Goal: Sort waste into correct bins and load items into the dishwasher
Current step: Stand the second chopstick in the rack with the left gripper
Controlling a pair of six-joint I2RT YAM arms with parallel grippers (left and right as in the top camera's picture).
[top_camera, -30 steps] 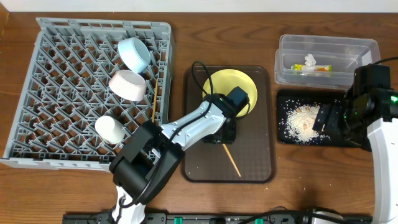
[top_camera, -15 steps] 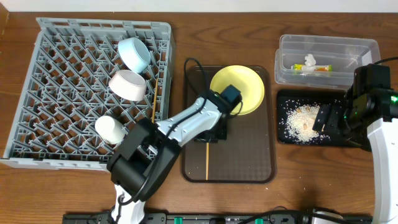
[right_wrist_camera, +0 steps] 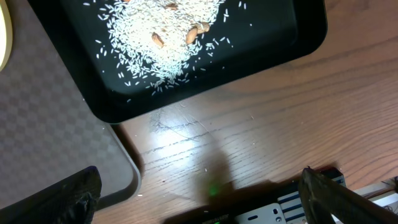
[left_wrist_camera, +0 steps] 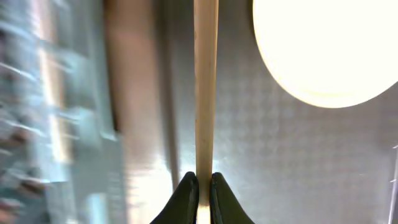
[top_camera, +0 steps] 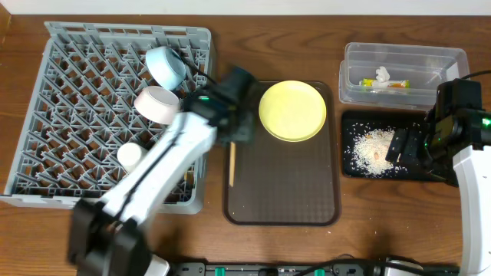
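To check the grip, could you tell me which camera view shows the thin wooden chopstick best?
The left wrist view: the thin wooden chopstick runs up the frame, sharp and close, pinched by the left gripper. Overhead shows the chopstick only as a short sliver below the blurred arm. The right wrist view misses it.
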